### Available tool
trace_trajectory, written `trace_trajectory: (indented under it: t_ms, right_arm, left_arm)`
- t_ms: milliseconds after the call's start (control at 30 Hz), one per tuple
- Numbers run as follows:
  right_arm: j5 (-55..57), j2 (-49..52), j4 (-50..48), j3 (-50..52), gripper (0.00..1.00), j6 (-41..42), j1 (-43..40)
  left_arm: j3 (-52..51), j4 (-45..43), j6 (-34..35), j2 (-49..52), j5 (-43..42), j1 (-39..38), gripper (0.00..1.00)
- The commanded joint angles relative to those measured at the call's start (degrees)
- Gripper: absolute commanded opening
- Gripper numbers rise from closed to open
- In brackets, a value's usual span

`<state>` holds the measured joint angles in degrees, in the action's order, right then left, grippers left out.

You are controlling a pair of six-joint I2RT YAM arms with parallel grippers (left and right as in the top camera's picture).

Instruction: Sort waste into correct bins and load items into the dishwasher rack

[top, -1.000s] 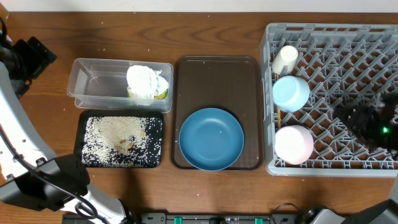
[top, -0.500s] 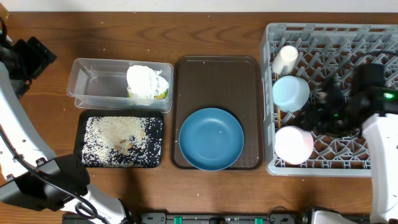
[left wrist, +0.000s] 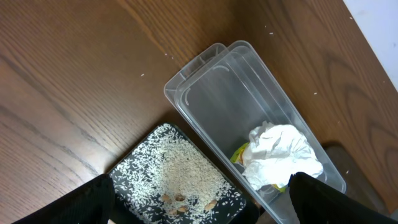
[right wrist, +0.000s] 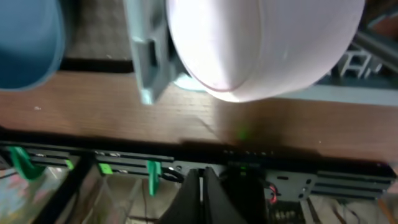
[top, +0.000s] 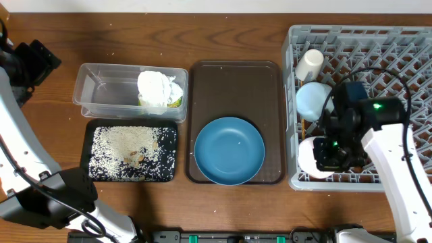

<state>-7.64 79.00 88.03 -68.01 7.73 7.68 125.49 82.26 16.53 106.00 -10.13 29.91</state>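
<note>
Right end effector closed, seemingly empty, beside bowl at front edge of rack.

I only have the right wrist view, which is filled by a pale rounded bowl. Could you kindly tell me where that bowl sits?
Observer: The small pinkish-white bowl sits in the front-left corner of the large grey plastic dishwasher rack.
Operator: Thank you. Is anything else loaded in the rack?
Observer: Yes, a small light-blue dish and a cream cup stand farther back along the rack's left edge.
Operator: And where is the waste, please?
Observer: Crumpled white paper napkins lie in the clear rectangular plastic tub. White rice-like grains cover the shallow black rectangular tray.
</note>
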Motion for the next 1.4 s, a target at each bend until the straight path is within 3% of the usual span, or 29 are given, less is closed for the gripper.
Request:
trace_trajectory:
  t_ms: [0,233,533,667,933,1133,1367]
  right_arm:
    - [1.51,-0.28,-0.39,2.71,0.01,2.84,0.85]
    - [3.19,-0.28,-4.96,9.25,0.01,10.71,0.74]
    - [11.43,-0.24,-8.94,9.73,0.01,16.79,-0.31]
    - [12.2,-0.24,-10.23,9.73,0.02,16.9,-1.03]
    - [12.55,-0.24,-17.92,9.73,0.15,16.55,-1.03]
    - [12.55,-0.24,-22.97,9.09,0.16,14.62,-1.03]
    - [11.54,-0.24,-17.33,-0.72,0.15,10.91,-1.03]
  left_arm:
    - [0.31,0.2,0.09,0.42,0.33,0.28,0.92]
    - [0.31,0.2,0.09,0.42,0.33,0.28,0.92]
    - [0.31,0.2,0.09,0.42,0.31,0.28,0.92]
    - [0.31,0.17,0.09,0.42,0.33,0.28,0.92]
    - [0.31,0.2,0.09,0.42,0.33,0.28,0.92]
    - [0.31,0.2,0.09,0.42,0.33,0.28,0.92]
    - [0.31,0.2,0.09,0.42,0.33,0.28,0.92]
